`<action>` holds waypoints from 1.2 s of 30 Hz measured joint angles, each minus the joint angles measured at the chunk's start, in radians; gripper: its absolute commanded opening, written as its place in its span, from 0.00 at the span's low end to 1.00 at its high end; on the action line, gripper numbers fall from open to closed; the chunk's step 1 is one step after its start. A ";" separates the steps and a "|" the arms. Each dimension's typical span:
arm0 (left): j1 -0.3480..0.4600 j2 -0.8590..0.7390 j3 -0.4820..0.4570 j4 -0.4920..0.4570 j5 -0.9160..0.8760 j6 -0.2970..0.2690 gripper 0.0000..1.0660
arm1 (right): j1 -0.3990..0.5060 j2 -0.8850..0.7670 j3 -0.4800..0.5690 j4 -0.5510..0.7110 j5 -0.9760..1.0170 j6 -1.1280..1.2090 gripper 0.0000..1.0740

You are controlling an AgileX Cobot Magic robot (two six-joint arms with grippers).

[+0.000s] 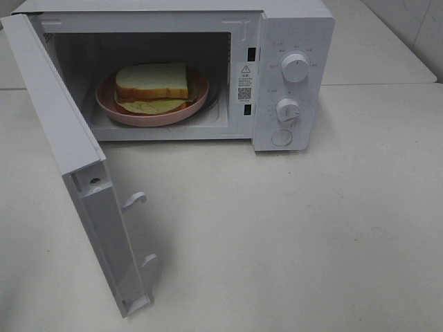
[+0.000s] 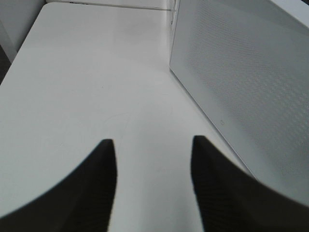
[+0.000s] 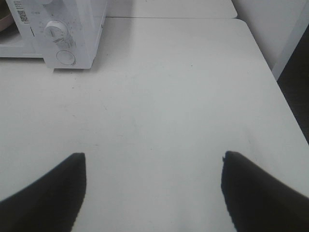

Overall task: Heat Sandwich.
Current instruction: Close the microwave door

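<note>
White table (image 1: pixel 311 228) fills most of the high view, with a white microwave (image 1: pixel 294 31) across the top. In its cavity, upper left of centre, the sandwich (image 1: pixel 152 81) sits on a pink plate (image 1: pixel 131 114). The door (image 1: pixel 62 131) stands wide open toward the lower left. Loading looks done, so closing comes next. For that, the left claw (image 2: pixel 153 164), spread and empty over bare table, would need to push the door round until it latches. The right claw (image 3: pixel 153 179), also spread and empty, could then turn the lower dial (image 1: pixel 288 110).
</note>
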 measured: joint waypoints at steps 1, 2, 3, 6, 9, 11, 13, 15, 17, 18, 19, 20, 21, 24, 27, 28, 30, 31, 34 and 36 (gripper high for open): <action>0.000 0.022 0.001 0.000 -0.017 0.000 0.15 | 0.000 0.000 0.000 0.000 0.000 0.000 0.70; 0.000 0.022 0.001 0.000 -0.017 0.000 0.15 | 0.000 0.000 0.000 0.000 0.000 0.000 0.70; 0.000 0.066 0.006 0.004 -0.053 0.001 0.02 | 0.000 0.000 0.000 0.000 0.000 0.000 0.70; 0.000 0.105 0.010 0.008 -0.100 0.010 0.00 | 0.000 0.000 0.000 0.000 0.000 0.000 0.70; 0.000 0.184 0.040 0.016 -0.209 0.028 0.00 | 0.000 0.000 0.000 0.000 0.000 0.000 0.70; 0.000 0.205 0.053 0.018 -0.243 0.031 0.00 | 0.000 0.000 0.000 0.000 0.000 0.000 0.70; 0.000 0.260 0.096 0.018 -0.357 0.039 0.00 | 0.000 0.000 0.000 0.000 0.000 0.000 0.70; 0.000 0.312 0.143 0.018 -0.509 0.064 0.00 | 0.000 0.000 0.000 0.000 0.000 0.000 0.70; 0.000 0.326 0.157 0.019 -0.552 0.072 0.00 | 0.000 0.000 0.000 0.000 0.000 0.000 0.70; 0.000 0.344 0.174 0.020 -0.606 0.080 0.00 | 0.000 0.000 0.000 0.000 0.000 0.000 0.70; 0.000 0.379 0.210 0.020 -0.704 0.085 0.00 | 0.000 0.000 0.000 0.000 0.000 0.000 0.70; 0.000 0.379 0.210 0.020 -0.704 0.085 0.00 | 0.000 0.000 0.000 0.000 0.000 0.000 0.70; 0.000 0.397 0.227 0.020 -0.759 0.086 0.00 | 0.000 0.000 0.000 0.000 0.000 0.000 0.70; 0.000 0.463 0.284 0.020 -0.961 0.087 0.00 | 0.000 0.000 0.000 0.000 0.000 0.000 0.70; 0.000 0.504 0.313 0.020 -1.054 0.087 0.00 | 0.000 0.000 0.000 0.000 0.000 0.000 0.70; 0.000 0.525 0.325 0.020 -1.104 0.087 0.00 | 0.000 0.000 0.000 0.000 0.000 0.000 0.70; 0.000 0.565 0.342 0.024 -1.194 0.087 0.00 | 0.000 0.000 0.000 0.000 0.000 0.000 0.70; 0.000 0.588 0.347 0.028 -1.233 0.087 0.00 | 0.000 0.000 0.000 0.000 0.000 0.000 0.70; 0.000 0.686 0.352 0.070 -1.357 0.075 0.00 | 0.000 0.000 0.000 0.000 -0.001 0.000 0.70; 0.000 0.714 0.352 0.089 -1.390 0.063 0.00 | 0.000 0.000 0.000 0.000 -0.001 0.000 0.70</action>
